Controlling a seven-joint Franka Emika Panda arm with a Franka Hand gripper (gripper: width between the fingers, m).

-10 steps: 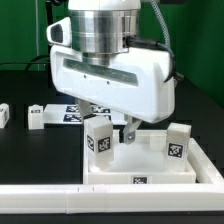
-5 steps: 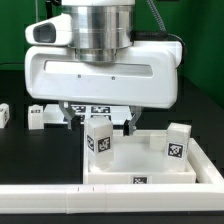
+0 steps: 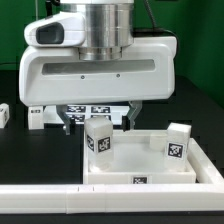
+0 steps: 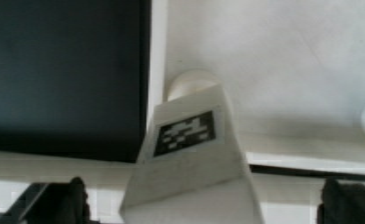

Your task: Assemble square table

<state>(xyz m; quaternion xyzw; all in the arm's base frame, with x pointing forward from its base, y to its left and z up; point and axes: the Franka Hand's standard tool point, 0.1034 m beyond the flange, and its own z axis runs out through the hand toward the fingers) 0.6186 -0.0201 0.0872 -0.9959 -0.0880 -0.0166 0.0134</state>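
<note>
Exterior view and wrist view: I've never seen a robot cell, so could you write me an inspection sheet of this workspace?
Surface: black table, with a white bar fence along its near edge.
Job's things: the square tabletop lies flat. A left leg and a right leg stand upright on it. Two loose legs lie on the table at the exterior view's left.
Clutter: marker board behind the tabletop; nothing else seen.
Grippers: the gripper is open, with a finger on either side of the left leg and not touching it.
Cables: one at the top of the robot arm.
Surroundings: green backdrop.
</note>
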